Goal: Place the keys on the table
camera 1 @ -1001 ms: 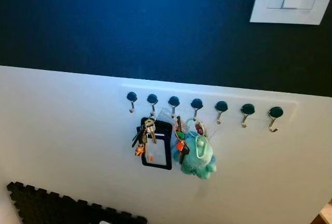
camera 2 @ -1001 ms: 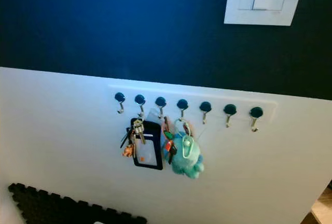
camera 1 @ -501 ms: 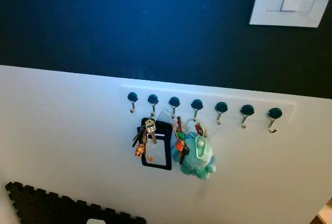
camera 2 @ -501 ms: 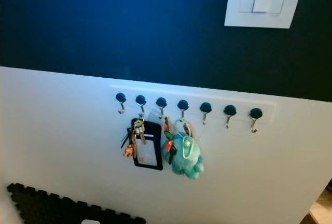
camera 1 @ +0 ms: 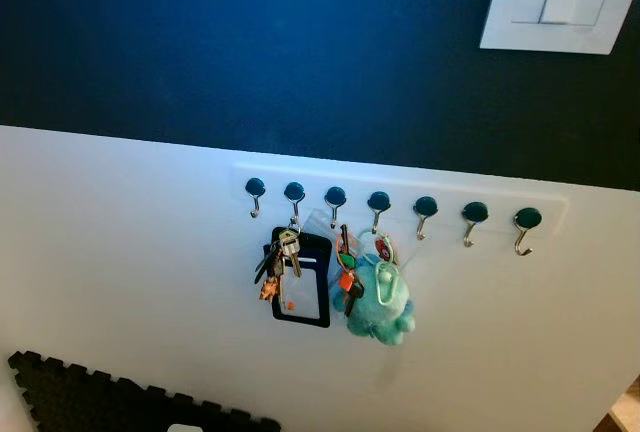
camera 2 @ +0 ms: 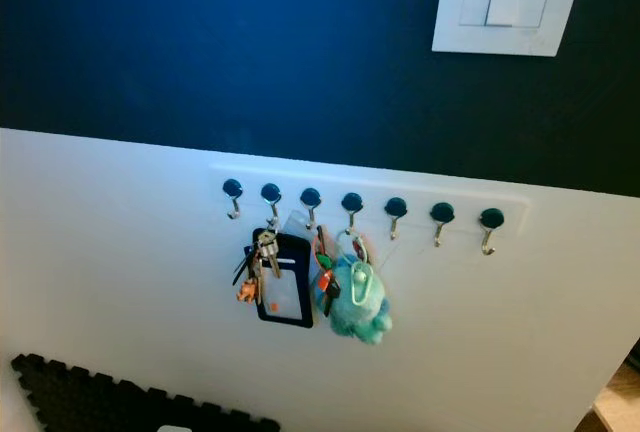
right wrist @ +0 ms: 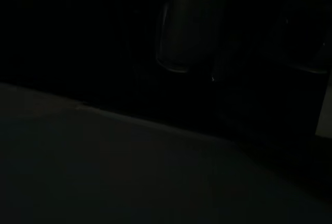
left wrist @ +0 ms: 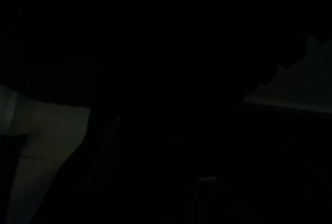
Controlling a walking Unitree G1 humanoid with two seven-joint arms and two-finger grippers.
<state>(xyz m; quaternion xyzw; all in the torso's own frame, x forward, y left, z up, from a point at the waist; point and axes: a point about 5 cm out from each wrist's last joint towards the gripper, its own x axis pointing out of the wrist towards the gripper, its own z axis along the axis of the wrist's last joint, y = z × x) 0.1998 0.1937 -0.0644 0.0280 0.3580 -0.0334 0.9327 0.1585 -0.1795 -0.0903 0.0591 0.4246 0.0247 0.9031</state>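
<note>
The bunch of silver metal keys [camera 1: 280, 257] hangs on the second dark-knobbed wall hook [camera 1: 294, 195] from the left, against a black card holder [camera 1: 304, 292], just beside a teal plush keychain [camera 1: 381, 302]. Only a corner of the desk visible; wrist views too dark, so neither end effector's opening or contents can be told. Risk: a reach snags the card holder or plush, or the ring catches on the hook.

plush toy [camera 1: 381, 299] crowding keys [camera 1: 280, 257]

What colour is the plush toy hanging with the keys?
The plush toy is teal, clearest in the left eye view.
</note>
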